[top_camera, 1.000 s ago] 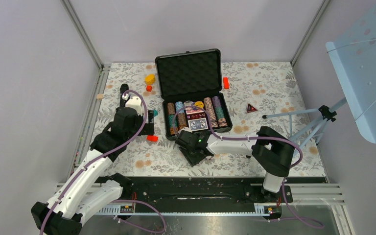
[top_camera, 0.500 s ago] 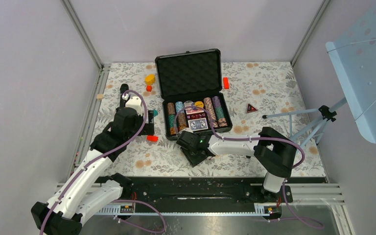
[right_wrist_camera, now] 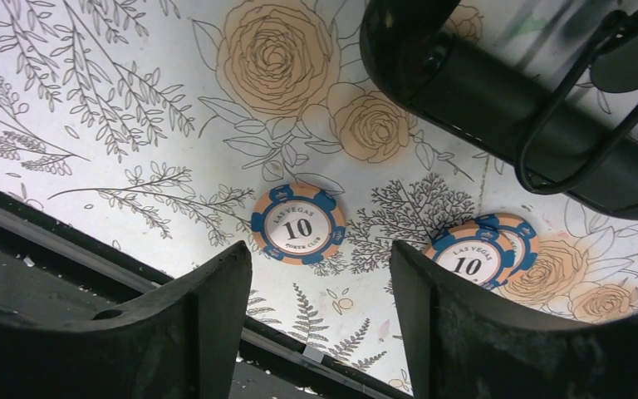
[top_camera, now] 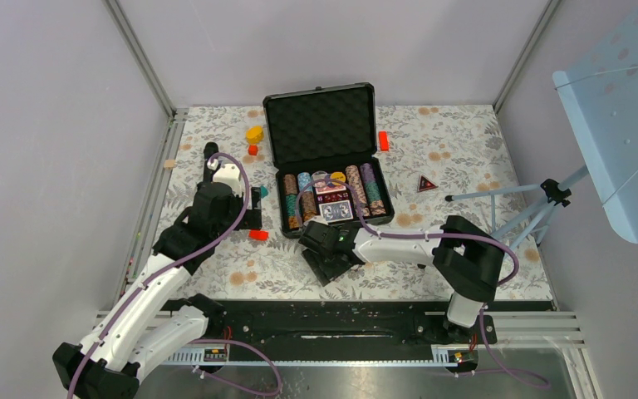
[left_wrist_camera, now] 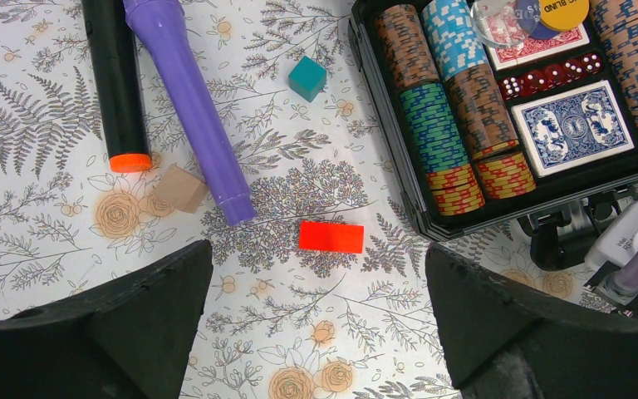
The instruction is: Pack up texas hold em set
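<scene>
Just ahead of the right tool (right_wrist_camera: 316, 253), parted and empty, a loose poker chip (right_wrist_camera: 298, 224) lies flat.

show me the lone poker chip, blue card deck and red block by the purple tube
lone poker chip (right_wrist_camera: 299, 224): right wrist view, printed centre
blue card deck (left_wrist_camera: 577, 129): left wrist view, card back
red block (left_wrist_camera: 331, 237): left wrist view, top face

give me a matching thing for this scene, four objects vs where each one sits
1 teal cube
2 red block
3 blue-backed card deck
4 loose 10 chip

a inside the case
b flat on the cloth, printed face up
c between the purple cylinder and the case
d off the case's near corner

Pairs: 1-c, 2-d, 3-a, 4-b
</scene>
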Controlling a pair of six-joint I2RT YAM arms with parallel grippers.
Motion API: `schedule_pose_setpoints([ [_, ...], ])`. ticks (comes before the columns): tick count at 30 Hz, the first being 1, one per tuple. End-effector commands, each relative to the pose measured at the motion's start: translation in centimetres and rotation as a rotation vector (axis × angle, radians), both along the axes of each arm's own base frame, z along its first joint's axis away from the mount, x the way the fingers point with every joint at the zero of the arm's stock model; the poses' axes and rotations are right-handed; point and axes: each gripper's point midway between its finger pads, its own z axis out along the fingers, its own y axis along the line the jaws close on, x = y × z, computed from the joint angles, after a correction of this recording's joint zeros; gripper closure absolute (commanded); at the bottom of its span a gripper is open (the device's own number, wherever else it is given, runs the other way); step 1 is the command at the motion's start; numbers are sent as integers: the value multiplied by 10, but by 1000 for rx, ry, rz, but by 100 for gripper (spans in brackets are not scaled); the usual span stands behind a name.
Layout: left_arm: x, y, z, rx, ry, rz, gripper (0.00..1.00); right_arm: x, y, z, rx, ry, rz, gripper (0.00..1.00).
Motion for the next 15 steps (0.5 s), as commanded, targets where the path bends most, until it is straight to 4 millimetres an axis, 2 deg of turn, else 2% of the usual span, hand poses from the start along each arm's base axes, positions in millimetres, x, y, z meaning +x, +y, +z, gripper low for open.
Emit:
schedule_pose_setpoints([
  [1,6,-4,6,-23,-32,-5,1,-1,20,16,77,1,0,30],
  [8,6,-4,7,-24,-32,-5,1,-5,20,-1,33,20,-1,40],
  [15,6,-4,6,-23,-30,-5,1,-12,12,-11,-6,34,1,41],
])
